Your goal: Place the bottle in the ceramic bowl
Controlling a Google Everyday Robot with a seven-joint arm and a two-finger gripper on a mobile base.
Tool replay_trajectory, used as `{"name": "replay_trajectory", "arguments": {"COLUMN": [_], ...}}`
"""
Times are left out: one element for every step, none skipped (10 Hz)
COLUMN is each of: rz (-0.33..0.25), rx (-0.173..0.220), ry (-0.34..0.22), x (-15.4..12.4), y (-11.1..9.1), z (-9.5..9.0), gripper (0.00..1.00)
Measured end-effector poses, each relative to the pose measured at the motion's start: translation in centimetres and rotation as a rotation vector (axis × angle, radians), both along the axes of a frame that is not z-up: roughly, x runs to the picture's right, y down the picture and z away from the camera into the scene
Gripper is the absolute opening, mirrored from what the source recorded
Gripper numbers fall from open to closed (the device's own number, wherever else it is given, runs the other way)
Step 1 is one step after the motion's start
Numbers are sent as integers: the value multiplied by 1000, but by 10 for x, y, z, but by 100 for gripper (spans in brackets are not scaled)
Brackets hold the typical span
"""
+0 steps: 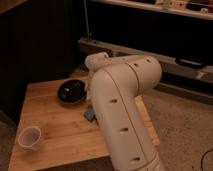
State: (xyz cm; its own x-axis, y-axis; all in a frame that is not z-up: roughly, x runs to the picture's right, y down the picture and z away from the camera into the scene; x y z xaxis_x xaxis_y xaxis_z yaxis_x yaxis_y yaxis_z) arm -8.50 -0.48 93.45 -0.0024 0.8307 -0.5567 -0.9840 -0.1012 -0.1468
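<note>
The ceramic bowl (71, 92) is a shallow black glossy bowl at the back of the wooden table (55, 125), just left of my arm. My big white arm (120, 100) reaches from the lower right across the middle of the table, and its far end (98, 60) lies behind the bowl's right side. The gripper is hidden behind the arm, so I do not see it. The bottle is out of view; I cannot tell where it is.
A translucent whitish plastic cup (30, 137) stands at the table's front left corner. A small blue-grey block (90, 115) lies by the arm, in front of the bowl. Dark shelving and a metal rail (150, 55) run behind the table. Speckled floor lies to the right.
</note>
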Motion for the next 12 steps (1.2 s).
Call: {"name": "replay_trajectory", "arguments": {"rz": [-4,-11,-21,-28,-33,-32,-33,-33,-33,-33,-34,-35], "rx": [5,13,18,20,11,-5,-14,-24,-33,-36,-36,-30], "ry": [-6,-16,-22,-24,-21,-14,-11,-10,-9,-13,-17,-24], "x": [-1,-4,-8,-11,-11,-11,-10,-10,-9,-11,-13,-17], "y": [-1,-4,-6,-8,-7,-3,-1,1,4,4,4,1], "z": [-5,-12,-19,-23,-23,-19,-15,-10,-7,-8,-10,-13], "gripper": [0,0,0,0,0,0,0,0,0,0,0,0]}}
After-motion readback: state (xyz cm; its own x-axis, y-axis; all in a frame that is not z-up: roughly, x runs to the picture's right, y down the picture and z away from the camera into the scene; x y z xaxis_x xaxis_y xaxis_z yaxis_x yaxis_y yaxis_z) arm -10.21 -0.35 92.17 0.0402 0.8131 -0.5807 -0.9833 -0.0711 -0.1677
